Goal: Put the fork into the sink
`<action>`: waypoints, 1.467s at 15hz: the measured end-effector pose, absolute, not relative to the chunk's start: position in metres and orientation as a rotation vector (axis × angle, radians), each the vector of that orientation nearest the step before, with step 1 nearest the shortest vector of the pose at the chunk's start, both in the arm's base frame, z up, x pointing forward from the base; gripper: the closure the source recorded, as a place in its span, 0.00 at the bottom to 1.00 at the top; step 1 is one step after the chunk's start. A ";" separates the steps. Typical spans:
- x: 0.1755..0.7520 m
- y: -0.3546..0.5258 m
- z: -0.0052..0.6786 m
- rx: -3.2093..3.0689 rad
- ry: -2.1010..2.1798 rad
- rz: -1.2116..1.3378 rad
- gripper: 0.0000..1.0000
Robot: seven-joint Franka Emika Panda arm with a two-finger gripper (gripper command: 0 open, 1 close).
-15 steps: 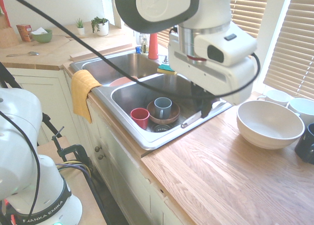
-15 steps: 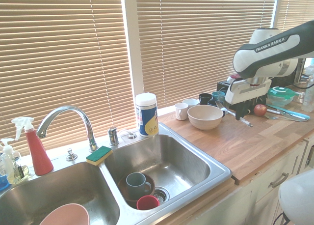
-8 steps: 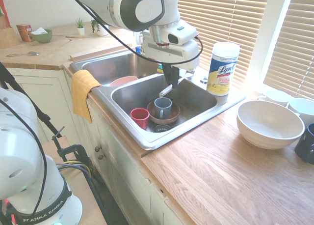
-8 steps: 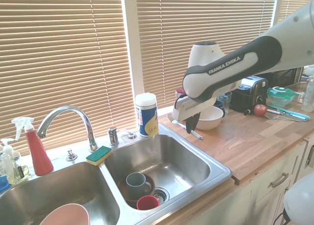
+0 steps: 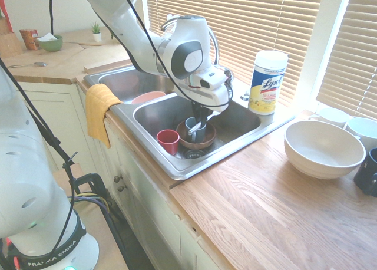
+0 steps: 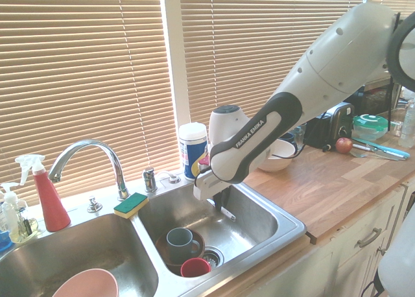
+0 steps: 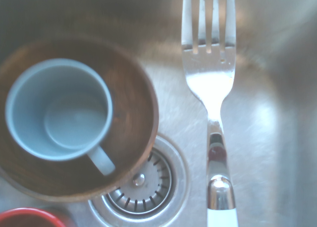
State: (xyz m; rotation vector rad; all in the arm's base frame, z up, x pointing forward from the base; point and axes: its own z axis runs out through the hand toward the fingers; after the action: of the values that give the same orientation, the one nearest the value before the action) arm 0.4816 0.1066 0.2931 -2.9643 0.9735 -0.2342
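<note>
Gripper pinching fork by handle, hanging inside sink basin, tines over bare steel beside drain & brown bowl w/ blue mug. Carrying looking done; remaining: letting go, fork not yet lying on basin floor.

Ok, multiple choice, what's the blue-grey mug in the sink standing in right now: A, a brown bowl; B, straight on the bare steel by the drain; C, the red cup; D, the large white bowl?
A: the blue-grey mug stands inside the brown bowl, beside the drain of the sink; the red cup sits apart.
</note>
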 end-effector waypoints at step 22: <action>0.474 0.135 0.149 -2.994 1.076 -0.089 0.00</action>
State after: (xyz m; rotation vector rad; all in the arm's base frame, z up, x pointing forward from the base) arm 0.4740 0.1347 0.1486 -2.9945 1.0755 -0.0892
